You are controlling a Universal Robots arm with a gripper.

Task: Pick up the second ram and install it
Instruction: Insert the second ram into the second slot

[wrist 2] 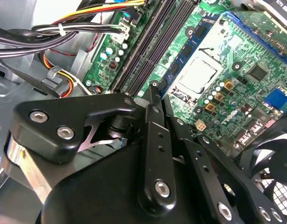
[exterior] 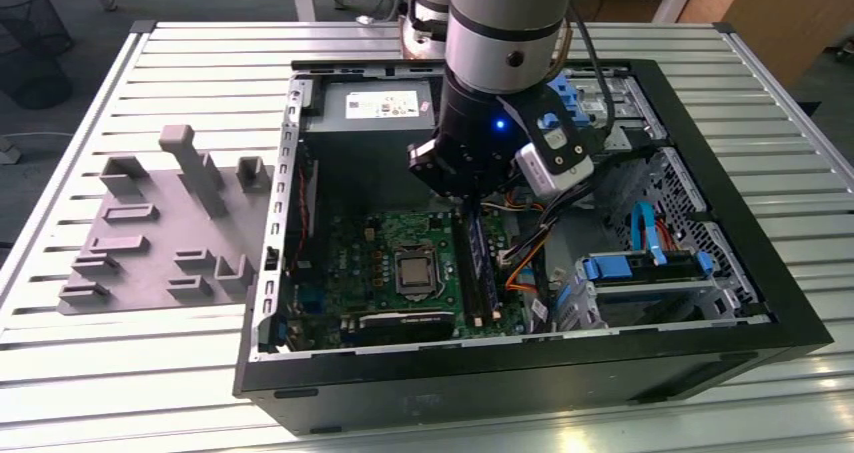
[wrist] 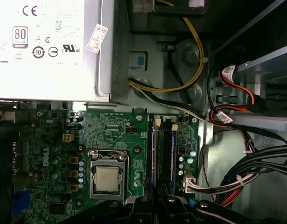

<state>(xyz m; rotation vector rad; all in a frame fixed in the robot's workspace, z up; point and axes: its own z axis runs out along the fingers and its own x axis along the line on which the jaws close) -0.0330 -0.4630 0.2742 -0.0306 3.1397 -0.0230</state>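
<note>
plainly, the second ram (exterior: 478,273) is a long, narrow stick, dark along its face with a thin blue edge. it is held on edge above the memory slots of the motherboard (exterior: 380,243), just beside the processor socket (exterior: 416,271) on the exterior view's right. in the first wrist view the second ram (wrist: 155,151) runs straight up the board as a blue-rimmed strip. a second strip (wrist: 172,151) of the same look lies just beside it, so two are counted side by side; whether that neighbour is a stick or a bare slot i cannot tell.

the gripper (exterior: 461,201) hangs directly over the ram, low inside the computer case (exterior: 534,373). in the first wrist view the gripper (wrist: 155,203) sits in line with that strip. it has hold of the stick, and is nearly closed.

around this: one green motherboard, one square metal socket (wrist: 107,178), and one grey power supply (exterior: 380,103) at the far end of the case. a bundle of coloured cables (wrist: 255,172) lies to the side, and light-blue drive brackets (exterior: 641,268) sit on the exterior view's right. one fan (wrist 2: 274,158) shows in the second wrist view. outside the case, one grey fixture plate (exterior: 147,233) with upright blocks lies on the slatted table (exterior: 134,373).
</note>
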